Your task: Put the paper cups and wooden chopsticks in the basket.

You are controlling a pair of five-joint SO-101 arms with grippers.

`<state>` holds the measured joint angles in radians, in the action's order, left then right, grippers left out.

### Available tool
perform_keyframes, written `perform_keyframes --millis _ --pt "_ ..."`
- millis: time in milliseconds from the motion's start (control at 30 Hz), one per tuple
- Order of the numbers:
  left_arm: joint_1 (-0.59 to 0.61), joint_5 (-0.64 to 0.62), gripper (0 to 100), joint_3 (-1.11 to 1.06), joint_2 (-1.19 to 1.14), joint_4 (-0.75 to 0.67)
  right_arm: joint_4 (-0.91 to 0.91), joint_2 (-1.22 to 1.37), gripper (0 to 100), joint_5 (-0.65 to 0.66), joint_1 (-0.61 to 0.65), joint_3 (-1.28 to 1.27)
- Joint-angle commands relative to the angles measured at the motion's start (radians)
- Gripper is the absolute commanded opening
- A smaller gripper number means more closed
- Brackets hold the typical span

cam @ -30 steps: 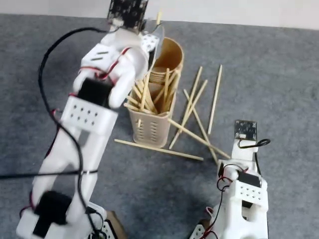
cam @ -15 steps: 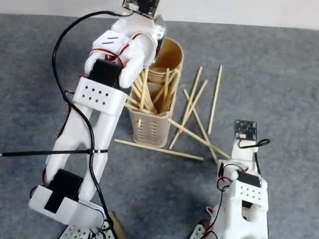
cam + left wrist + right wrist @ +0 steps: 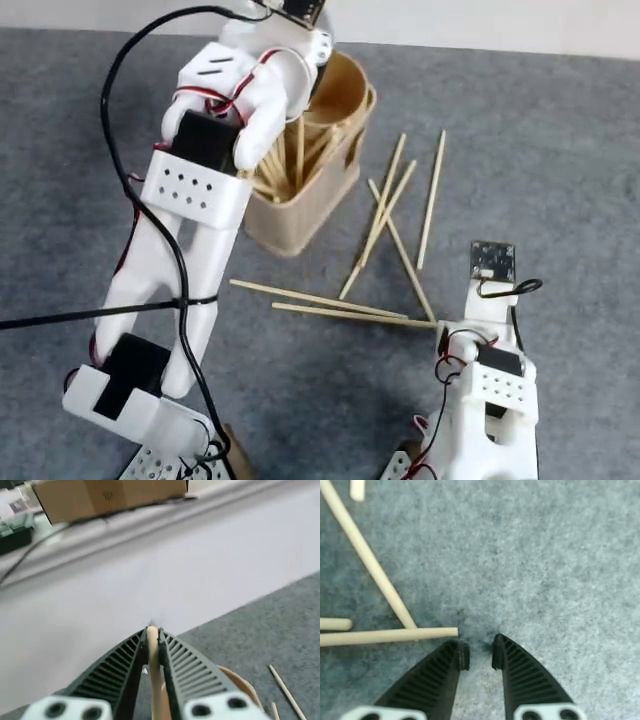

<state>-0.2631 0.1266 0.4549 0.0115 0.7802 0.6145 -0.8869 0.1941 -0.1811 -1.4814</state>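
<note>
The right gripper (image 3: 478, 652) holds its ribbed black fingers (image 3: 451, 662) slightly parted, grasping nothing, beside a round wooden chopstick (image 3: 390, 636) on the fuzzy grey table (image 3: 560, 555). Farther off, the tan basket (image 3: 300, 215) leans. The left gripper (image 3: 152, 631) pinches a wooden chopstick.

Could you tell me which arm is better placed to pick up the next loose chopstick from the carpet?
Right, most likely. The right gripper sits open low over the carpet, beside the end of a loose chopstick. The left gripper is up at the basket, shut on a held chopstick.
</note>
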Motion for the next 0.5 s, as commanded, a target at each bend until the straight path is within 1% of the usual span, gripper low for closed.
perform_keyframes --millis 0,133,333,467 --pt "-0.005 0.014 1 0.087 0.022 -0.006 -0.013 -0.002 10.1 -0.003 0.010 0.018" --pt "-0.007 0.014 1 0.077 0.016 -0.006 -0.013 -0.002 10.1 -0.003 0.010 0.018" --pt "-0.022 0.009 1 0.061 -0.081 -0.008 -0.013 -0.002 10.1 -0.003 0.010 0.018" --pt "-0.050 0.006 1 0.134 -0.077 0.012 -0.015 -0.002 10.1 -0.003 0.010 0.018"
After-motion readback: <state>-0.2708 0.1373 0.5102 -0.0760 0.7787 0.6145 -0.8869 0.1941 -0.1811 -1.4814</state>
